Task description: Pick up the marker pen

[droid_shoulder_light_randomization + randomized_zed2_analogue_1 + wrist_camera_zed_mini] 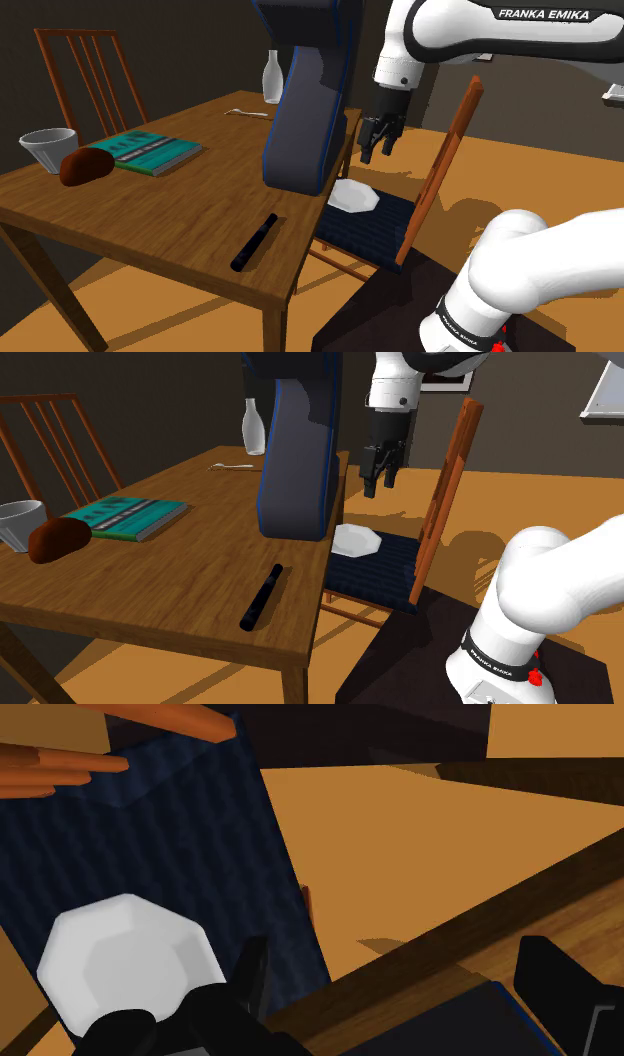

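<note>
Jaws released, empty, hanging high above chair seat [385,225] just off worktop [180,215] edge, likely to clear tall blue bag [305,100]. Marker pen [255,242] lies flat near worktop corner beside chair, well apart, ungrasped.

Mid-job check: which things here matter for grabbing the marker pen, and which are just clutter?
For the job: black marker pen, lying on the table; open gripper, hanging over the chair.

Lying about: teal book, pale bowl, brown lump, white bottle, tall dark blue object, white dish on the chair seat.
</note>
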You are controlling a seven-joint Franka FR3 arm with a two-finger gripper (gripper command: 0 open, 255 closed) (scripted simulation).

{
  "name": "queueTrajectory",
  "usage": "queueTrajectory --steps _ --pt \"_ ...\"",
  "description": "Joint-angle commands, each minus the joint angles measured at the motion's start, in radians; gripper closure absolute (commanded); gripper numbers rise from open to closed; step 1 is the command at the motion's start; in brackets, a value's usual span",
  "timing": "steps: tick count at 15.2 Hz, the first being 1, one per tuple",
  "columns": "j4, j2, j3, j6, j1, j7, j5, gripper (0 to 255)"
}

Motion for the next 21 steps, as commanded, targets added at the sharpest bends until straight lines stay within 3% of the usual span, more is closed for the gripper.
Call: queueTrajectory --steps 1,7,13,17,21 --pt "0.000 0.000 0.000 0.000 0.000 0.000 0.000 0" --pt "-0.060 -0.065 0.185 0.026 -0.023 0.362 0.139 0" --pt "-0.038 -0.033 0.389 0.084 -0.061 0.725 0.272 0" --pt "0.021 0.037 0.531 0.137 -0.113 0.966 0.334 0" --pt "0.110 0.137 0.682 0.195 -0.195 1.207 0.361 0"
